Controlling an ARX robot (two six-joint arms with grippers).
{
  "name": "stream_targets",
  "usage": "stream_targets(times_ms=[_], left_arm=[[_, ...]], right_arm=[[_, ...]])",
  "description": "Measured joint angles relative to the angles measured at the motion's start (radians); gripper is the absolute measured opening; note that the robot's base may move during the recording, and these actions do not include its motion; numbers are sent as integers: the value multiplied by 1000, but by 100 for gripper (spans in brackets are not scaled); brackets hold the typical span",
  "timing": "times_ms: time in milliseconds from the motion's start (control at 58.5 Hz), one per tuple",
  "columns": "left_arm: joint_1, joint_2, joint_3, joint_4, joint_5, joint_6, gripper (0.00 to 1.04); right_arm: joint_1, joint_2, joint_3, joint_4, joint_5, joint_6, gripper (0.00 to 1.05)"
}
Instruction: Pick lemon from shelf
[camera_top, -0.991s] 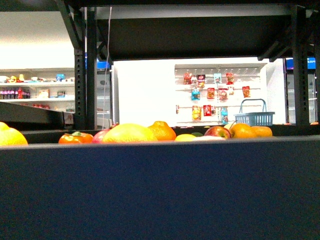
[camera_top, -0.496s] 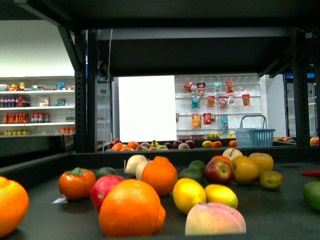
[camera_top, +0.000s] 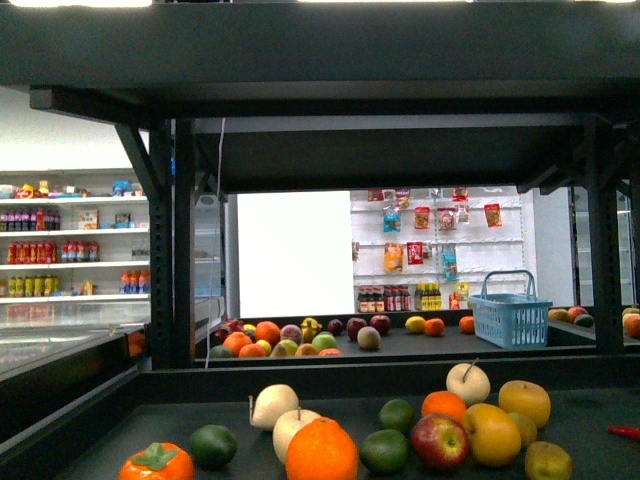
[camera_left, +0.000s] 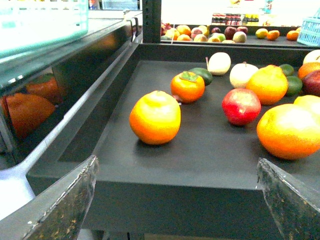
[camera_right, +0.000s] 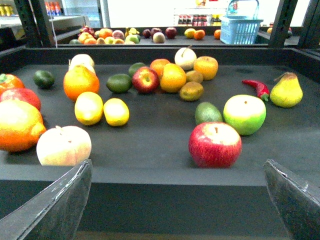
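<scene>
The lemon (camera_right: 116, 111) is a small bright-yellow oval lying on the black shelf tier (camera_right: 150, 150), next to a rounder yellow fruit (camera_right: 88, 107). It lies left of centre in the right wrist view, well beyond the front lip. My right gripper (camera_right: 177, 200) is open and empty, in front of the lip and outside the tier. My left gripper (camera_left: 177, 200) is open and empty too, in front of the same tier (camera_left: 200, 150) near its left end. The front view shows the shelf (camera_top: 160, 250), but the lemon is out of view there.
A red apple (camera_right: 215, 144), a green apple (camera_right: 244, 114) and an avocado (camera_right: 207, 113) lie near the right gripper. A pale peach (camera_right: 64, 145) and a big orange (camera_right: 17, 125) lie left of them. An orange (camera_left: 155, 117) sits before the left gripper. A blue basket (camera_top: 511, 310) stands behind.
The front view has risen. The shelf's front lip filled the lower part of it earlier; now it looks over the tier, and the nearest fruits have dropped below the frame.
</scene>
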Motion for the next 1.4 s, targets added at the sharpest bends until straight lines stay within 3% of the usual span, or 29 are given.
stream_targets(times_ms=[1402], left_arm=[[1, 2, 1, -4, 7, -12, 97]], right_arm=[[0, 0, 0, 0, 0, 0, 102]])
